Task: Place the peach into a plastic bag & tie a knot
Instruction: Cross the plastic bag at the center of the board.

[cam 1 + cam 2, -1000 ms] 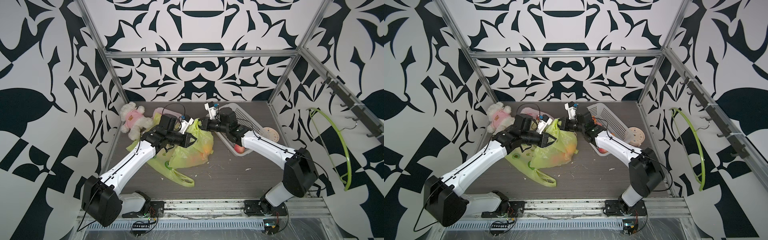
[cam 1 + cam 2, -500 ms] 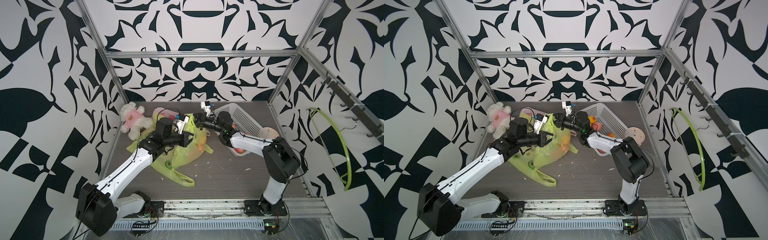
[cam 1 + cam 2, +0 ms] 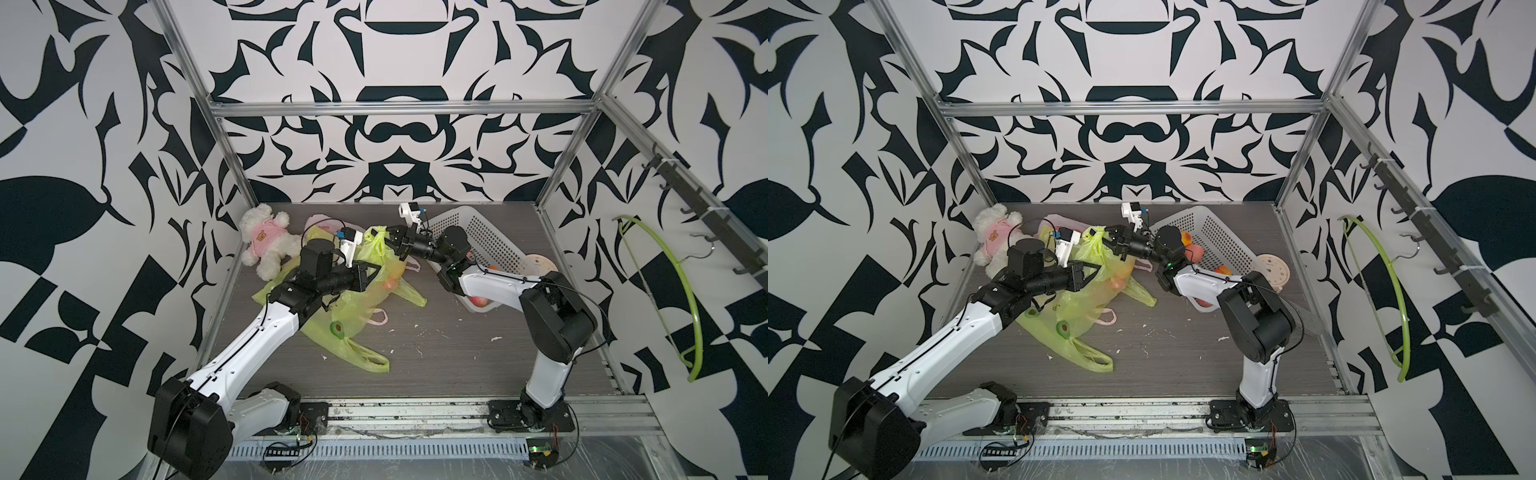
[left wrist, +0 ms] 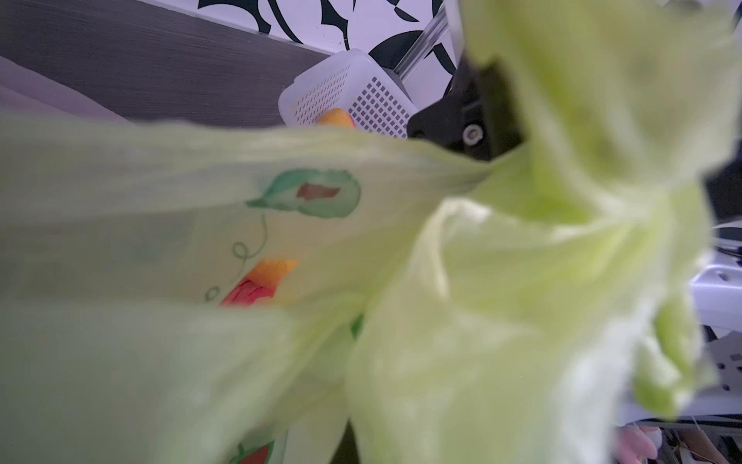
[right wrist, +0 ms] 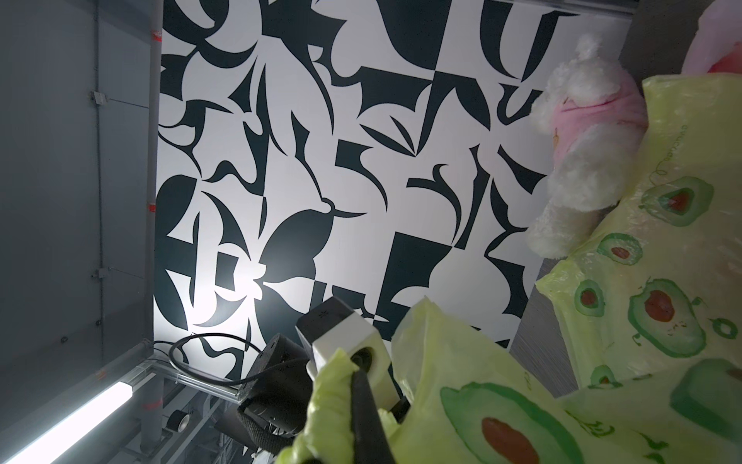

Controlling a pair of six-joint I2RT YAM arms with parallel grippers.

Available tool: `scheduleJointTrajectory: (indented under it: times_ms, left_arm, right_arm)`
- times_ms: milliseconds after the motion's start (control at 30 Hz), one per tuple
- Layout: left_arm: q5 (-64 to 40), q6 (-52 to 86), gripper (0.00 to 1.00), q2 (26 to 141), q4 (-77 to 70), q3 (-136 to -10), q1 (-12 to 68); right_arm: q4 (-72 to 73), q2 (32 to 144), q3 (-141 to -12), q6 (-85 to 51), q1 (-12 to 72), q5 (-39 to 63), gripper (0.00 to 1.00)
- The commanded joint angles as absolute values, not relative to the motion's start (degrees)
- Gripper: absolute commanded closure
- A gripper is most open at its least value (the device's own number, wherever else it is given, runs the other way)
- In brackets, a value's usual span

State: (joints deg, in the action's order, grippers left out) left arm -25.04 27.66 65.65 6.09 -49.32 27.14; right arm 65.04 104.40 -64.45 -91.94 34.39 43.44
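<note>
We see the right claw (image 3: 389, 239) clenched on the gathered top of the yellow-green plastic bag (image 3: 392, 270), with that bunched end raised off the counter (image 3: 457, 357). In the right wrist view a dark finger (image 5: 363, 405) presses against the twisted plastic.

The left claw (image 3: 374, 274) sits against the bag's left side, nearer to us than the right one. Its wrist view is filled with blurred plastic, so we cannot tell whether it is released or gripping a fold.

The peach (image 3: 390, 285) is inside the bag. It shows orange-red through the film, just near of the right claw.

A flat sheet of avocado-printed plastic (image 3: 353, 332) spreads over the counter towards us and ends in loop handles (image 3: 370, 361). We cannot tell whether it belongs to the held bag or is a separate one.

To the right of the bag stands a white perforated basket (image 3: 494, 245), and the right arm reaches across it. The basket holds several fruits: two show beside the wrist (image 3: 1196, 251) and another lies at its near end.

A small clock (image 3: 538, 264) stands just right of the basket. At the far left a plush bear (image 3: 266, 241) lies by the wall, with a pink bag (image 3: 322, 219) between it and the green plastic.
</note>
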Motion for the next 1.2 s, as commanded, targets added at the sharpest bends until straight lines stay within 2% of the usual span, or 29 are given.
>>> scheduleJointTrajectory:
  times_ms: [0, 33, 133, 167, 300, 467, 633, 800, 900, 1033, 1167]
  left_arm:
    - [-24.4, 28.3, 0.85, 66.5, 10.5, -49.6, 26.9]
    - [-24.3, 28.1, 0.78, 66.7, 11.4, -50.1, 26.9]
    - [-22.6, 27.3, 0.48, 66.7, 15.8, -51.4, 26.9]
    - [-22.1, 27.3, 0.41, 65.7, 17.0, -51.2, 26.9]
    - [-20.3, 27.3, 0.25, 59.6, 22.1, -51.9, 26.8]
    - [-19.5, 24.8, 0.12, 52.2, 30.1, -56.0, 26.6]
    - [-22.6, 24.1, 0.11, 49.4, 34.4, -61.3, 23.9]
    - [-29.3, 23.4, 0.13, 50.6, 34.5, -65.1, 19.3]
    - [-29.5, 24.7, 0.14, 52.1, 34.0, -66.5, 17.5]
    - [-30.4, 31.7, 0.32, 55.4, 29.9, -67.9, 16.4]
    - [-32.1, 42.3, 0.33, 59.0, 21.0, -66.7, 16.3]
  right_arm:
    - [72.2, 102.0, -67.5, -93.6, 33.0, 44.0, 1.0]
    - [72.3, 102.1, -67.7, -93.7, 33.0, 44.2, 1.0]
    - [72.4, 102.5, -68.4, -93.5, 32.8, 45.1, 1.0]
    - [72.3, 102.7, -68.8, -93.3, 32.6, 45.6, 1.0]
    - [71.6, 103.4, -69.5, -92.5, 31.6, 47.2, 1.0]
    - [67.5, 103.3, -70.0, -88.8, 31.4, 48.9, 1.0]
    - [63.7, 102.5, -69.5, -85.3, 31.4, 49.6, 1.0]
    - [60.3, 101.5, -69.6, -82.7, 31.4, 50.5, 1.0]
    - [57.1, 100.4, -69.8, -80.2, 31.5, 51.3, 1.0]
    - [53.9, 98.7, -70.1, -77.0, 31.5, 53.1, 1.0]
    - [50.0, 97.5, -70.8, -73.8, 31.4, 53.7, 1.0]
